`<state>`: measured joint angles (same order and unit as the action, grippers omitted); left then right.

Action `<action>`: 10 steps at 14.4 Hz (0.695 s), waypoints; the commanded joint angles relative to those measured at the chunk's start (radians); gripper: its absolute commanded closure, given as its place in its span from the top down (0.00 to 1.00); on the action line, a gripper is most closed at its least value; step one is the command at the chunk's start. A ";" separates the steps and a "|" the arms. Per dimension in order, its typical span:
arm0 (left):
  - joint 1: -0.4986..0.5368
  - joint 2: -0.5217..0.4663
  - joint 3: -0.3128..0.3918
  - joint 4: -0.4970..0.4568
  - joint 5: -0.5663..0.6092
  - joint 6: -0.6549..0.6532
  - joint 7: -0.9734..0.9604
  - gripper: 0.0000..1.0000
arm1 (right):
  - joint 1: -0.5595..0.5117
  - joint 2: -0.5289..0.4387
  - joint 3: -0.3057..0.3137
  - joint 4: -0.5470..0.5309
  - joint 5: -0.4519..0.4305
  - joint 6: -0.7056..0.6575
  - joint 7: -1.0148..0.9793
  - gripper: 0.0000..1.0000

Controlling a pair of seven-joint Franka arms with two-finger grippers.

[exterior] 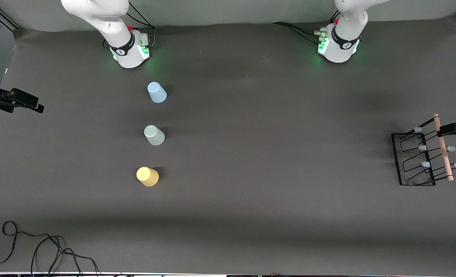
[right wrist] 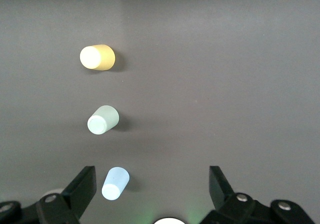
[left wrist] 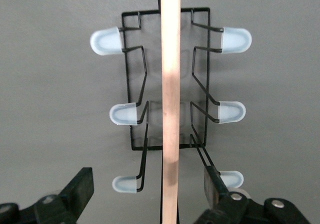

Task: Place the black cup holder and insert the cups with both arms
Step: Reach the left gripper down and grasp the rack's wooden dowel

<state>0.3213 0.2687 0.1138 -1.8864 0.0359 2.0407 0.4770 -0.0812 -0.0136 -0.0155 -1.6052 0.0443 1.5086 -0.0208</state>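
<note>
The left hand (left wrist: 147, 191) is spread wide and holds nothing; in the left wrist view its two black fingers (left wrist: 80, 186) stand on either side of the wooden rod handle (left wrist: 170, 104) without touching it, the hand hanging over the black cup holder (exterior: 424, 154). In the front view that holder sits on the dark tabletop (exterior: 270, 154) at the right edge of the frame, toward the left arm's end, its pale-tipped prongs (left wrist: 106, 40) sticking out to both sides of the rod. The right hand (exterior: 18, 100) shows at the left edge of the front view, over bare tabletop, its fingers also wide apart and empty. The three cups stand upside down in a line in the left half of the front frame: the light blue cup (exterior: 157, 92) highest in the frame, the pale green cup (exterior: 154, 135) below it, and the yellow cup (exterior: 147, 176) lowest, each apart from its neighbour. All three lie well apart from the right hand and far from the holder.
</note>
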 commanded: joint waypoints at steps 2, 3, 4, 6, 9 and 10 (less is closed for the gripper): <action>-0.018 -0.013 -0.005 -0.022 -0.008 0.012 -0.015 0.99 | 0.001 -0.005 0.000 0.005 0.006 -0.014 0.007 1.00; -0.031 -0.013 -0.005 -0.022 -0.008 0.012 -0.026 0.99 | 0.001 -0.005 0.000 0.005 0.005 -0.014 0.007 1.00; -0.036 -0.013 -0.005 -0.022 -0.008 0.013 -0.038 0.99 | 0.001 -0.005 0.000 0.005 0.005 -0.014 0.007 1.00; -0.045 -0.009 -0.005 -0.023 -0.008 0.053 -0.040 0.99 | 0.001 -0.005 0.000 0.005 0.006 -0.014 0.007 1.00; -0.042 0.014 -0.005 -0.022 -0.007 0.087 -0.032 0.99 | 0.001 -0.005 0.000 0.005 0.005 -0.014 0.007 1.00; -0.042 0.017 -0.005 -0.022 -0.008 0.091 -0.032 0.99 | 0.001 -0.005 0.000 0.005 0.005 -0.014 0.007 1.00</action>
<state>0.2864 0.2828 0.1010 -1.8967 0.0331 2.1056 0.4522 -0.0812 -0.0136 -0.0155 -1.6052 0.0443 1.5084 -0.0208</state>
